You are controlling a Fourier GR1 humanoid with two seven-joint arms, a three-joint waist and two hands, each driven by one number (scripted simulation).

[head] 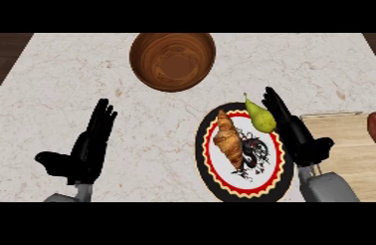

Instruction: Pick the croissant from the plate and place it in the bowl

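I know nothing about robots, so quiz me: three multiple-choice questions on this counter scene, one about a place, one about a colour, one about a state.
1. Where does the croissant lie?
A. on the plate
B. in the bowl
C. on the bare counter

2. What colour is the pear?
A. red
B. green
C. purple

3. How is the right hand?
A. curled round the croissant
B. open, fingers straight
C. inside the bowl

Answers:
1 A, it rests on the plate's left half.
2 B, its skin is yellow-green.
3 B, it holds nothing, beside the plate.

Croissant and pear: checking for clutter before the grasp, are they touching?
Apart. The head view shows patterned plate between croissant and pear.
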